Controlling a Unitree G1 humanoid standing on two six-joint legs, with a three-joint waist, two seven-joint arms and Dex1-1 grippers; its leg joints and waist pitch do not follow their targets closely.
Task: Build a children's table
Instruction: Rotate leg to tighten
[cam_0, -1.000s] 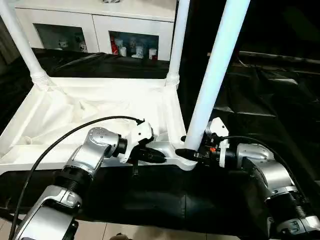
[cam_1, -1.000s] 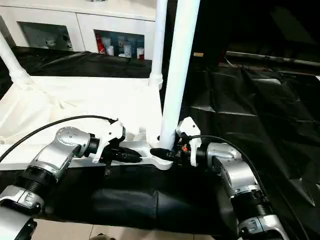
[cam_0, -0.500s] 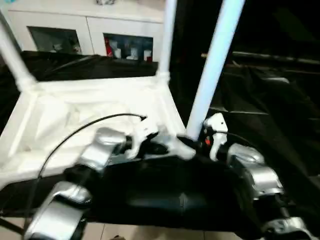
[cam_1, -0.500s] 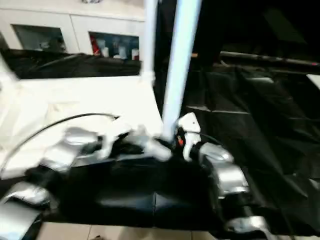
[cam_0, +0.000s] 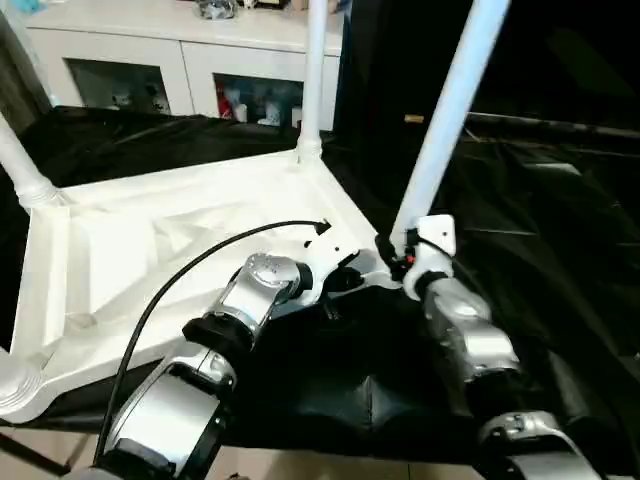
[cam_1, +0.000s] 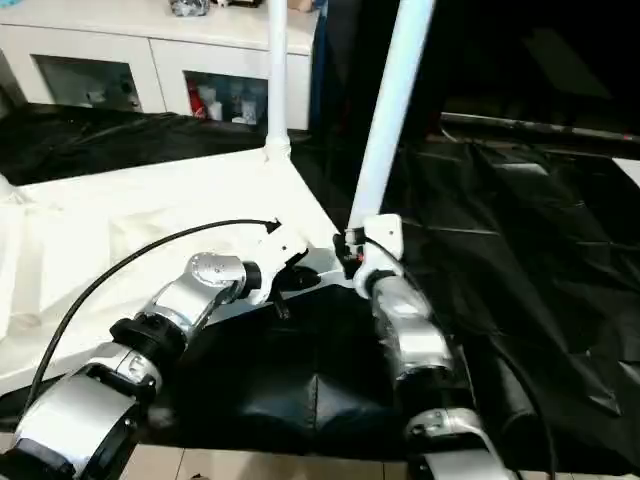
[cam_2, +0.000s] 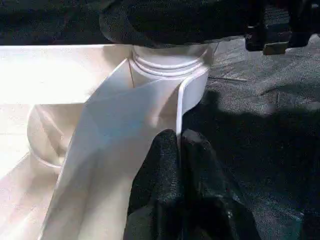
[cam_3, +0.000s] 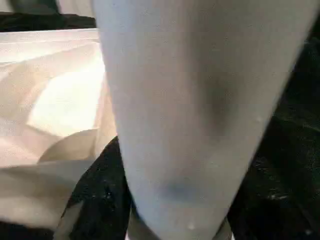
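Large counter draped in wrinkled black cloth (cam_0: 540, 250), spreading across the foreground and catching glints of light. Low white cabinet with glass doors (cam_0: 190, 60) standing along the far side, small bottles and jars (cam_0: 245, 105) showing behind the panes. Pale tiled floor (cam_0: 300, 465) peeking out at the near edge.

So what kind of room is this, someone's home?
Probably an indoor room set up for trials, with home furniture: a white glass-door cabinet holding small items, and a work table under black cloth bearing the upturned children's table.
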